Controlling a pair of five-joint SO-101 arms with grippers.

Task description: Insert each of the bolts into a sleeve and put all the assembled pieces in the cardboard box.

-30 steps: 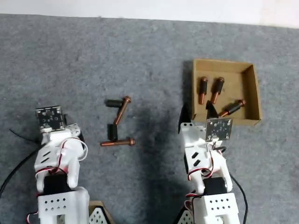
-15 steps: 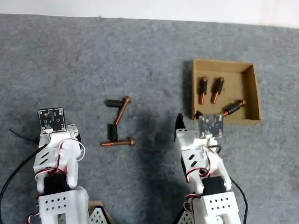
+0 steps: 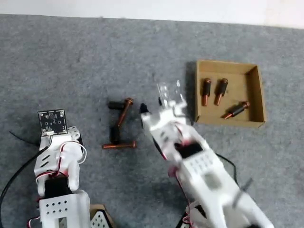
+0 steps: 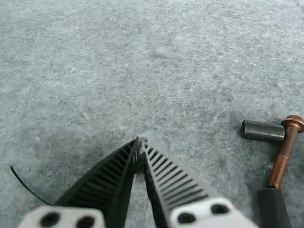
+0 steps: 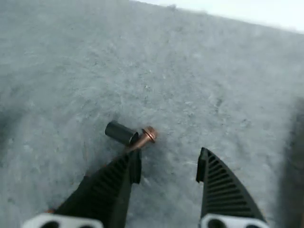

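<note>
Three assembled pieces [image 3: 220, 91] sit in the cardboard box [image 3: 228, 63]; two bolts [image 3: 123, 112] and two sleeves [image 3: 115, 105] lie on the tabletop [image 3: 71, 57] (left tool [image 4: 141, 145] clenched on nothing, right tool [image 5: 169, 161] spread wide).

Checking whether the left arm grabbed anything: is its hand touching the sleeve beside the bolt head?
Apart. The left wrist view shows bare carpet between the shut left hand and the sleeve.

You have a grey felt mat [image 3: 71, 57] covering the table, its nap fuzzy and mottled (a paler scuff [image 4: 167, 47] shows on it in the left wrist view). Along its far edge you see a white strip [image 3: 190, 9] of plain surface. At the near edge, left of middle, a small tan corner [image 3: 98, 209] pokes out.
</note>
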